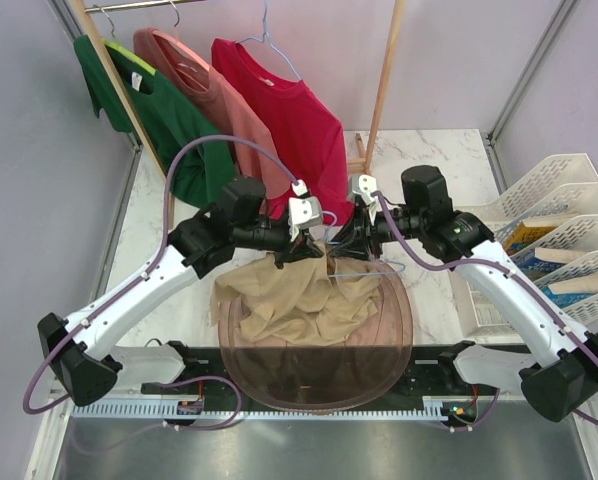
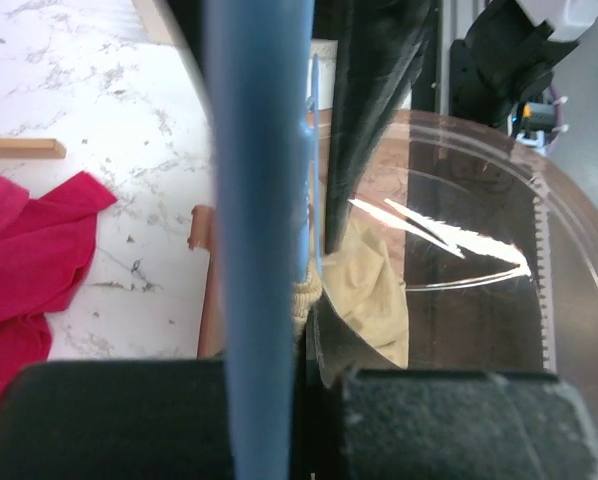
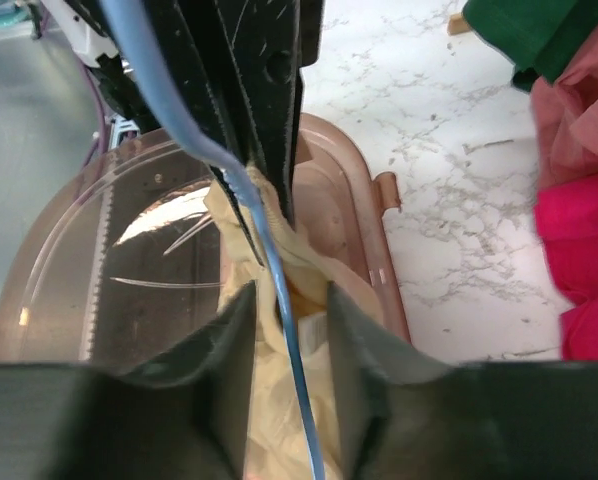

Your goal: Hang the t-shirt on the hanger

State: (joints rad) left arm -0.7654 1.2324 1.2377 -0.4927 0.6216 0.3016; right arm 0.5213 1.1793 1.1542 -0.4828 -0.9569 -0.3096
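The tan t-shirt [image 1: 299,295] lies crumpled in a clear brown tub [image 1: 399,330]. Both grippers meet over its far edge. My left gripper [image 1: 304,248] looks shut on the shirt's ribbed collar; the right wrist view shows its black fingers [image 3: 264,120] closing on the cloth, with the light-blue wire hanger passing in front. In the left wrist view the hanger [image 2: 259,200] is a thick blue blur in front of the shirt [image 2: 374,295]. My right gripper [image 3: 289,300] is open, its fingers on either side of the wire and the shirt [image 3: 279,400]. Most of the hanger is hidden under fabric.
A wooden rack at the back holds a green shirt [image 1: 169,110], a salmon-pink shirt [image 1: 194,75] and a red shirt [image 1: 289,115] on hangers. White trays [image 1: 569,230] stand at the right. A black rail [image 1: 179,385] runs along the near table edge.
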